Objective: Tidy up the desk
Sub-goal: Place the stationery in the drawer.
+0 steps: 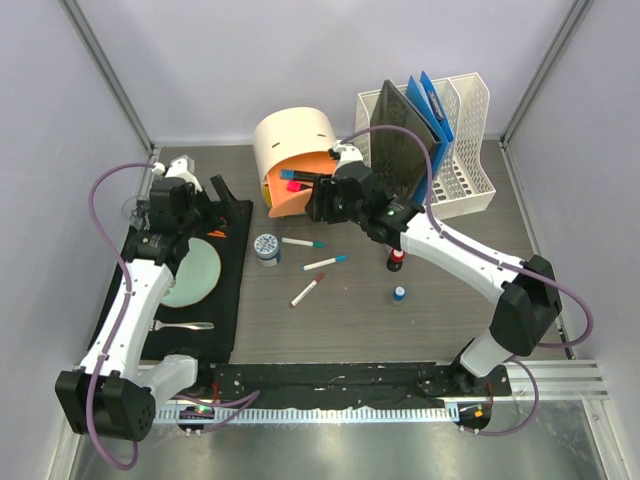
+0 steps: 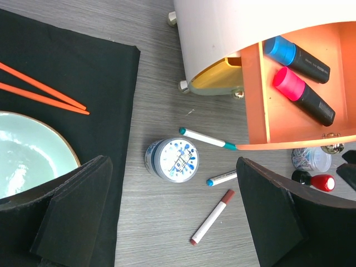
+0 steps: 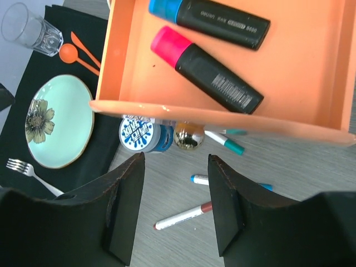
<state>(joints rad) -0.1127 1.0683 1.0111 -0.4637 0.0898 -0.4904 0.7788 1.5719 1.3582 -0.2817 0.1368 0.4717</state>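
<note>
orange drawer (image 3: pixel 300 83) rim sits just beyond the half-open right gripper (image 3: pixel 175 167); left gripper (image 2: pixel 173 167) gapes wide above the desk (image 2: pixel 156 111).

The dark wood-grain desk (image 1: pixel 340 325) carries a black cloth mat (image 1: pixel 226 292) on its left, a cream organizer (image 1: pixel 290 135) with an orange drawer and a white file rack (image 1: pixel 470 150) at the far side. Mid-desk lie a round blue-and-white tin (image 1: pixel 267 246), two teal-capped pens (image 1: pixel 303 242) (image 1: pixel 325 262), a red-capped pen (image 1: pixel 307 290) — then a red-topped bottle (image 1: pixel 396 262) and a small blue-lidded jar (image 1: pixel 400 294)
</note>
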